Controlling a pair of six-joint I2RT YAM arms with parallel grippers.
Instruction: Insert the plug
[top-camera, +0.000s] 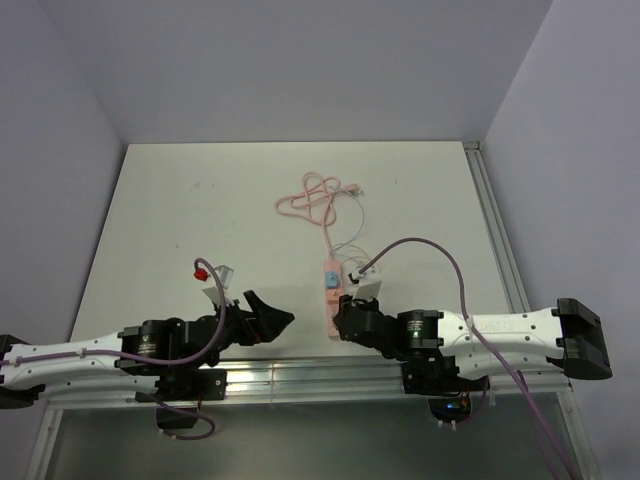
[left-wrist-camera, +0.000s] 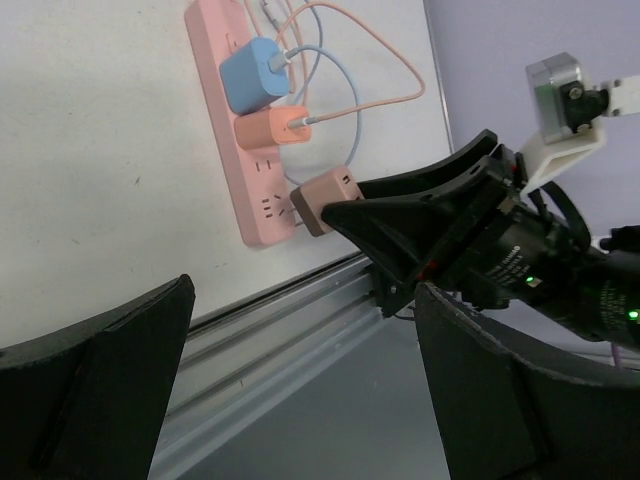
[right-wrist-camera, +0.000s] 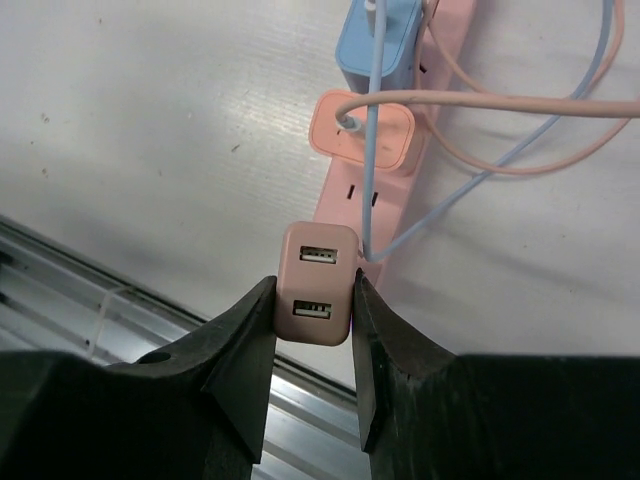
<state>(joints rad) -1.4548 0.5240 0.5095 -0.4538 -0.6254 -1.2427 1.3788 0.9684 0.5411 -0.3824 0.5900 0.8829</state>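
Looking through the right wrist camera, I see my right fingers (right-wrist-camera: 240, 350) clenched on the plug (right-wrist-camera: 316, 285), a dusty-pink block with two USB ports facing the lens, one finger against each side. The plug is held at the near end of the pink power strip (right-wrist-camera: 340, 200), just beside the peach charger (right-wrist-camera: 365, 130). In the left wrist view its base is still clear of the last socket at a slight tilt, and the prongs are not in. Beyond the peach charger a blue charger (right-wrist-camera: 375, 45) is plugged in, and each charger has a thin cable running off it. My left fingers (left-wrist-camera: 100, 390) are spread wide with nothing between them, well apart from the strip, above the metal rail (left-wrist-camera: 290, 330) along the near edge of the white table (top-camera: 200, 220).
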